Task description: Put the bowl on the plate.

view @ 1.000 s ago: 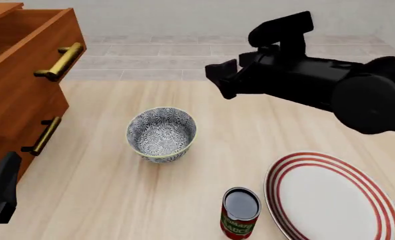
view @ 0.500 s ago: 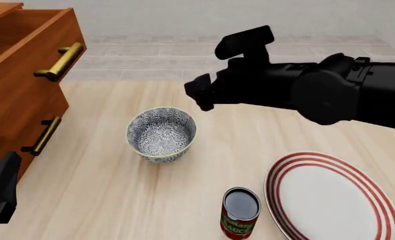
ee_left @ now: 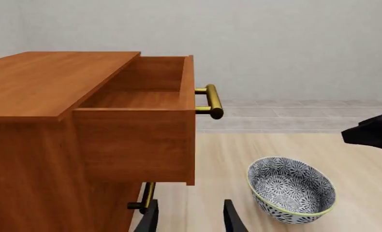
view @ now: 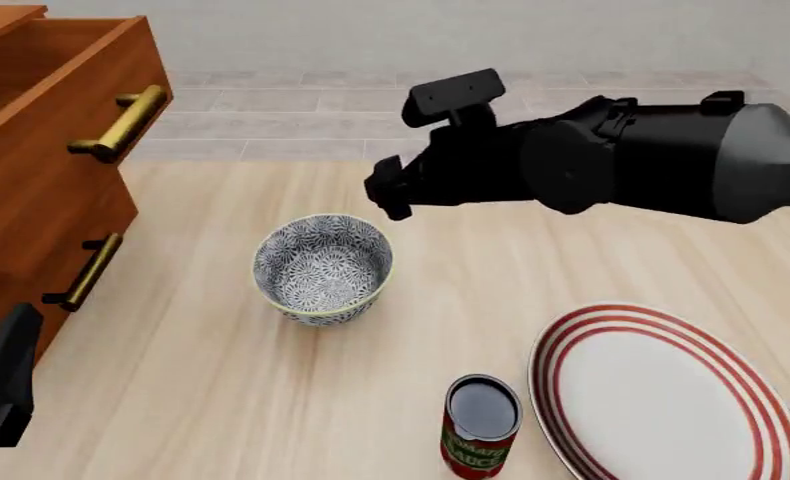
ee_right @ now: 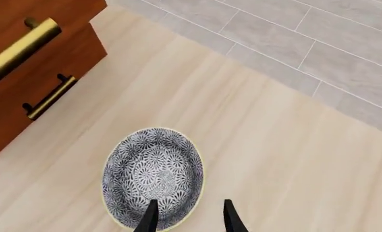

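The blue-grey floral bowl [view: 323, 268] stands upright on the wooden table, left of centre; it also shows as the bowl [ee_left: 291, 190] and the bowl [ee_right: 154, 176]. The white plate [view: 651, 400] with red rings lies at the front right with nothing on it. My right gripper [view: 384, 195] hovers above and just behind-right of the bowl, pointing down. In its wrist view the right gripper [ee_right: 189, 217] is open, its fingers over the bowl's rim without touching it. My left gripper [ee_left: 189, 222] is open and holds nothing, low at the front left beside the cabinet.
A wooden drawer cabinet [view: 48, 170] with brass handles stands at the left, its top drawer [ee_left: 139, 96] pulled open. A red and green can [view: 481, 425] stands upright near the front edge, between bowl and plate. Grey tiled floor lies beyond the table.
The right arm has swung left and lowered, bringing its gripper from behind-right of the bowl to just above its far rim. Bowl, can, plate and left arm have not moved.
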Available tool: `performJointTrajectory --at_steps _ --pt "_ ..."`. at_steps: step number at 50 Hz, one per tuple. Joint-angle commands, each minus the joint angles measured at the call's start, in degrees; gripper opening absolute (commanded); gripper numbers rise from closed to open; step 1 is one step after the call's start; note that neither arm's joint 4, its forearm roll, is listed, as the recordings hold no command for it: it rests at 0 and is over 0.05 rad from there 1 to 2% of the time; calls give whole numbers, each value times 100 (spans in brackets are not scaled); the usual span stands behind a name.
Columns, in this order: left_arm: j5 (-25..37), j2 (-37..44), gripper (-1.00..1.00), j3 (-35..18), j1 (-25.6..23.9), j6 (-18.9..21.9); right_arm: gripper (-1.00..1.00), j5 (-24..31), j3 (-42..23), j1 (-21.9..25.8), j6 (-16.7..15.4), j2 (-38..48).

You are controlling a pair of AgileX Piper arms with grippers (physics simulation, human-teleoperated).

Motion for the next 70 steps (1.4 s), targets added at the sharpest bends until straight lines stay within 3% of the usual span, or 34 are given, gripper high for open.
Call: performJointTrajectory --at_steps 1,70 --pt "0 0 100 0 0 0 100 126 -266 -55 59 465" --pt "0 0 100 0 0 0 100 -145 -728 -22 128 1699"
